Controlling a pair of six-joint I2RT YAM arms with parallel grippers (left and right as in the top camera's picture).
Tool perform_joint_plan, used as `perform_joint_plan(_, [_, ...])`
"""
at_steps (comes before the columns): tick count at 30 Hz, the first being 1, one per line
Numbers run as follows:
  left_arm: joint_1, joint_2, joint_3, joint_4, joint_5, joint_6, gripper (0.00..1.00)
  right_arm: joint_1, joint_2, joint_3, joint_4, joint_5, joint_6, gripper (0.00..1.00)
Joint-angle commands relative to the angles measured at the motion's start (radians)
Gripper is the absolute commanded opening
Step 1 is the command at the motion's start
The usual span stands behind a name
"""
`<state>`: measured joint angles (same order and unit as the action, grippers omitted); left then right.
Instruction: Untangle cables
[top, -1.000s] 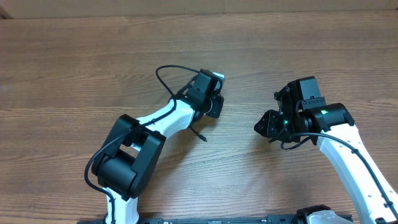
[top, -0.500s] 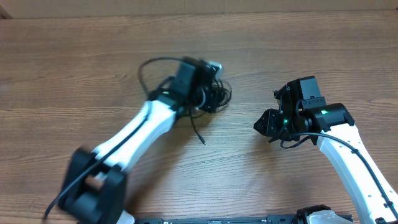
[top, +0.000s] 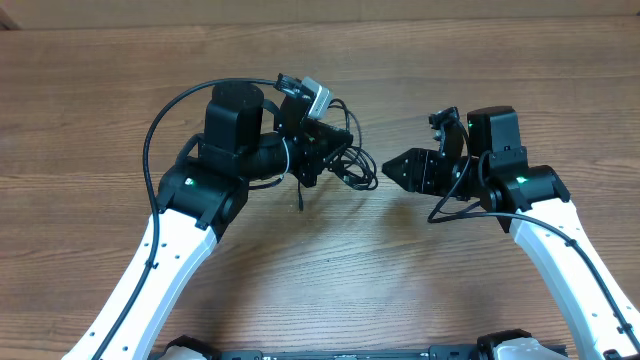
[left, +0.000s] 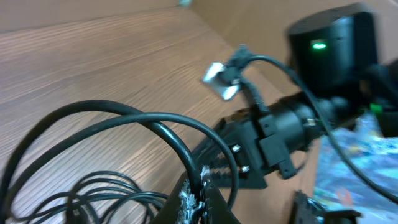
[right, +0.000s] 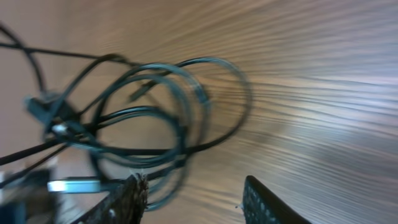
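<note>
Hanging from left hand (top: 320, 152) are the cables (top: 354, 172).

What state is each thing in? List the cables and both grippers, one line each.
cables: tangled, looped together in one bundle, not yet separated.
left gripper: shut on the cables.
right gripper: open, pointed at the cables, holding nothing.
</note>
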<state>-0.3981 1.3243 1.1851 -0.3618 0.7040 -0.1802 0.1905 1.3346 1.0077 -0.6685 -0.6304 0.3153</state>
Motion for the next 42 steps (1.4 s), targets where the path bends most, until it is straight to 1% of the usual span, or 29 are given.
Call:
perform_joint_plan(1, [0.005,-0.023,0.018,0.024,0.128,0.015,0.04,0.000,-0.005,0.022,0.009,-0.192,-0.002,0.51])
perform_joint_plan(5, [0.005,-0.023,0.018,0.057,0.209,0.015,0.04,0.008,-0.003,0.021,-0.006,-0.194,-0.001,0.51])
perform_joint_plan(8, [0.005,-0.023,0.018,0.119,0.275,0.013,0.04,0.020,-0.001,0.020,-0.014,-0.177,-0.001,0.51])
perform_joint_plan(9, [0.005,-0.023,0.018,0.150,0.288,-0.004,0.04,0.025,0.000,0.020,-0.019,-0.162,-0.001,0.50])
perform_joint_plan(11, [0.006,-0.023,0.018,0.201,0.291,-0.032,0.04,0.040,0.004,0.019,-0.039,-0.112,-0.001,0.49])
perform_joint_plan(12, [0.006,-0.023,0.018,0.241,0.291,-0.034,0.04,0.055,0.008,0.019,-0.063,-0.067,-0.001,0.46])
perform_joint_plan(15, [0.006,-0.023,0.018,0.310,0.291,-0.056,0.04,0.088,0.020,0.016,-0.110,0.018,-0.001,0.44])
perform_joint_plan(20, [0.006,-0.023,0.018,0.457,0.292,-0.159,0.04,0.139,0.060,-0.011,-0.116,0.041,-0.002,0.42])
perform_joint_plan(23, [0.009,-0.024,0.018,0.520,0.290,-0.180,0.04,0.151,0.092,-0.016,-0.125,0.074,-0.001,0.31])
perform_joint_plan(24, [0.014,-0.024,0.018,0.527,0.286,-0.180,0.04,0.151,0.101,-0.016,-0.133,0.101,-0.001,0.24])
perform_joint_plan(25, [0.025,-0.024,0.018,0.529,0.280,-0.180,0.04,0.151,0.109,-0.016,-0.146,0.140,0.001,0.16])
perform_joint_plan(26, [0.037,-0.024,0.018,0.527,0.280,-0.180,0.04,0.151,0.114,-0.016,-0.156,0.172,0.008,0.11])
perform_joint_plan(28, [0.077,-0.024,0.018,0.503,0.280,-0.180,0.04,0.147,0.122,-0.016,-0.190,0.302,0.066,0.04])
perform_joint_plan(32, [0.178,-0.024,0.018,0.420,0.280,-0.172,0.04,0.145,0.124,-0.016,-0.266,0.545,0.165,0.04])
perform_joint_plan(34, [0.267,-0.024,0.018,0.353,0.280,-0.140,0.04,0.145,0.124,-0.016,-0.307,0.640,0.211,0.04])
perform_joint_plan(40, [0.425,-0.024,0.018,0.227,0.274,-0.077,0.04,0.145,0.124,-0.016,-0.326,0.682,0.239,0.04])
perform_joint_plan(42, [0.460,-0.024,0.018,0.190,0.233,-0.077,0.04,0.145,0.124,-0.016,-0.326,0.682,0.240,0.04])
